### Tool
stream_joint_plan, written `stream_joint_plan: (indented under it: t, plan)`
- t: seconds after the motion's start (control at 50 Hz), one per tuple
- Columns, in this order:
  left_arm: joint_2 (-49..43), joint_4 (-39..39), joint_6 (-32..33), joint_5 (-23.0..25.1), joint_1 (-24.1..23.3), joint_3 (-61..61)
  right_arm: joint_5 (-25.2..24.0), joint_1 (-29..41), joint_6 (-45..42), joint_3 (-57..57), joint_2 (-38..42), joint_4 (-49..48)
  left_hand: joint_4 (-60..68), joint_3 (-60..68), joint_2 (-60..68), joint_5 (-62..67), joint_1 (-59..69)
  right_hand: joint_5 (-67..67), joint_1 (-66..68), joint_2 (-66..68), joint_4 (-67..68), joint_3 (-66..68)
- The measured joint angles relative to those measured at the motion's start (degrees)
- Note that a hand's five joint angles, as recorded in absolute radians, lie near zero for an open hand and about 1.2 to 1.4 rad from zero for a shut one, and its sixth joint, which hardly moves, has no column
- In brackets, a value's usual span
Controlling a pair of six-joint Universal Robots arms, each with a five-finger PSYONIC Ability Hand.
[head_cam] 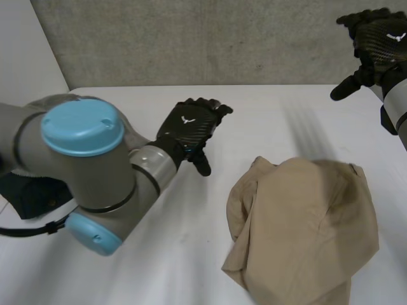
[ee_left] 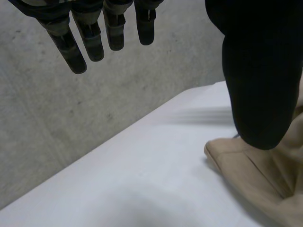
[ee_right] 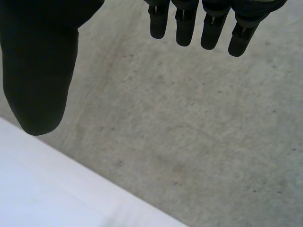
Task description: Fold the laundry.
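**Item 1. Tan garment (head_cam: 305, 222).** Lies in a crumpled, partly doubled heap on the white table (head_cam: 191, 267), at about 4 o'clock from the table's middle in the head view. No hand touches it, and no fold looks finished.

**Item 2. Left hand (head_cam: 189, 126).** Fingers straight and relaxed, holding nothing. It hovers over bare table at about 10 o'clock from the garment, near it but apart. In its wrist view the thumb (ee_left: 255, 71) hangs above the nearest cloth edge.

**Item 3. Right hand (head_cam: 375, 38).** Fingers spread and empty. It is raised in front of the grey wall (head_cam: 191, 38), at about 1 o'clock from the garment and well apart from it.

**Risks, as judged.**
- The layers overlap. A pinch at the near edge may take two plies at once, so the heap would drag rather than open.
- Only one hand is near. A single-handed pull would likely slide the whole garment toward 6 o'clock and the table edge.
- Only some of the seams and corners show, so a grasp point may be misread.

**Surroundings.**
- A dark cloth (head_cam: 28, 194) sits at 9 o'clock, half hidden behind the left arm (head_cam: 82, 171). What kind of piece it is cannot be told.
- Nothing lies between either hand and the garment.
- The bulky left arm covers the table's 8 o'clock quarter, which limits the room for spreading cloth there.
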Motion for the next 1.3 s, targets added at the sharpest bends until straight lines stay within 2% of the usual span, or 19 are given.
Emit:
stream_joint_plan:
  t: [0.14, 0.26, 0.38, 0.52, 0.56, 0.58, 0.6, 0.62, 0.66, 0.74, 0.84, 1.0, 1.02, 1.04, 1.08, 1.1, 1.12, 1.16, 1.3]
  plan:
    - [7.72, 0.35, -0.26, -0.37, 4.63, -5.92, -2.57, 2.30, -4.49, 0.04, 0.80, 4.93, 0.00, 0.00, 0.00, 0.00, 0.00, 0.01, 0.00, 0.00, 0.00, 0.00]
    - [10.37, 1.33, 1.81, -0.65, 11.58, -8.63, -5.96, 5.01, -14.30, 3.78, 1.68, 12.57, 0.00, 0.00, 0.00, 0.00, 0.00, 0.01, 0.00, 0.00, 0.00, 0.00]
    - [4.73, 4.29, 8.50, -0.68, 18.71, -7.91, -6.84, 6.01, -18.29, 9.87, 2.56, 11.89, 0.00, 0.00, 0.00, 0.00, 0.00, 0.01, 0.00, 0.00, 0.00, 0.00]
    - [-10.27, 13.28, 20.62, -0.54, 24.88, -0.52, -6.11, 6.25, -18.63, 15.68, 2.74, 5.38, 0.00, 0.00, 0.00, 0.00, 0.16, 0.01, 0.00, 0.00, 0.00, 0.00]
    - [-13.62, 14.33, 23.51, -0.54, 25.77, 1.84, -5.79, 6.26, -18.50, 16.34, 2.61, 4.58, 9.07, 8.56, 9.56, 8.13, 10.81, 0.01, 0.00, 0.00, 0.00, 0.00]
    - [-15.61, 14.64, 25.32, -0.55, 26.32, 3.37, -5.59, 6.24, -18.41, 16.61, 2.50, 4.24, 20.18, 19.47, 19.77, 17.79, 23.82, 0.05, 0.00, 0.00, 0.00, 0.00]
    - [-17.10, 14.69, 26.74, -0.58, 26.82, 4.62, -5.43, 6.21, -18.33, 16.79, 2.39, 4.04, 23.54, 23.81, 24.24, 20.74, 27.29, 0.01, 0.00, 0.00, 0.00, 0.00]
    - [-19.00, 14.47, 28.61, -0.73, 27.60, 6.33, -5.21, 6.14, -18.21, 16.98, 2.22, 3.86, 38.99, 37.80, 40.54, 34.57, 43.26, 0.01, 0.00, 0.00, 0.00, 0.00]
    - [-21.29, 13.79, 30.92, -1.12, 28.91, 8.63, -4.90, 5.95, -18.03, 17.15, 1.96, 3.72, 50.74, 49.06, 52.74, 45.56, 49.83, 0.01, 0.00, 0.00, 0.00, 0.00]
    - [-23.52, 13.08, 32.79, -3.82, 32.74, 12.49, -4.51, 5.26, -17.76, 17.28, 1.59, 3.69, 53.33, 50.96, 54.57, 46.46, 49.83, 0.01, 0.00, 0.00, 0.00, 0.00]
    - [-23.35, 15.30, 31.81, -7.24, 36.94, 15.29, -4.44, 4.81, -17.69, 17.28, 1.63, 3.69, 54.68, 51.74, 55.20, 46.47, 49.83, 0.01, 0.00, 0.00, 0.00, 0.00]
    - [-22.17, 16.37, 31.75, -8.39, 38.92, 16.22, -4.44, 4.85, -17.65, 17.28, 1.87, 3.52, 56.07, 52.96, 55.95, 46.47, 49.83, 0.01, 0.00, 0.00, 0.00, 0.00]
    - [-21.98, 16.32, 31.78, -8.36, 38.84, 16.01, -4.44, 4.84, -17.64, 17.27, 1.87, 3.50, 48.61, 46.67, 48.48, 43.83, 45.07, 0.00, 0.00, 0.00, 0.00, 0.02]
    - [-21.21, 16.14, 31.86, -8.20, 38.45, 15.10, -4.45, 4.73, -17.59, 17.23, 1.84, 3.44, 33.91, 33.10, 32.93, 32.59, 31.04, 0.01, 0.00, 0.00, 0.00, 0.02]
    - [-20.11, 16.01, 31.95, -7.93, 37.82, 13.71, -4.49, 4.44, -17.50, 17.11, 1.78, 3.38, 22.16, 21.77, 21.18, 21.90, 18.31, 0.01, 0.00, 0.00, 0.00, 0.02]
    - [-19.16, 16.00, 32.02, -7.69, 37.27, 12.52, -4.55, 4.23, -17.45, 17.00, 1.72, 3.36, 8.01, 7.86, 8.21, 9.38, 4.02, 0.00, 0.00, 0.00, 0.00, 0.02]
    - [-18.23, 16.05, 32.08, -7.45, 36.73, 11.38, -4.61, 3.97, -17.40, 16.83, 1.61, 3.37, 3.92, 3.82, 3.62, 5.52, 0.91, 0.01, 0.00, 0.00, 0.00, 0.02]
    - [-16.32, 16.37, 32.16, -7.03, 35.73, 9.15, -4.70, 3.63, -17.35, 16.56, 1.47, 3.40, 0.01, -0.01, 0.10, 0.05, -0.33, 0.01, 0.00, 0.00, 0.00, 0.02]
    - [-8.48, 18.38, 31.78, -6.46, 32.78, 1.61, -5.89, 0.92, -17.41, 13.80, -0.21, 5.01, -0.02, -0.04, -0.11, -0.05, -0.33, 0.01, 0.00, 0.00, 0.00, 0.02]
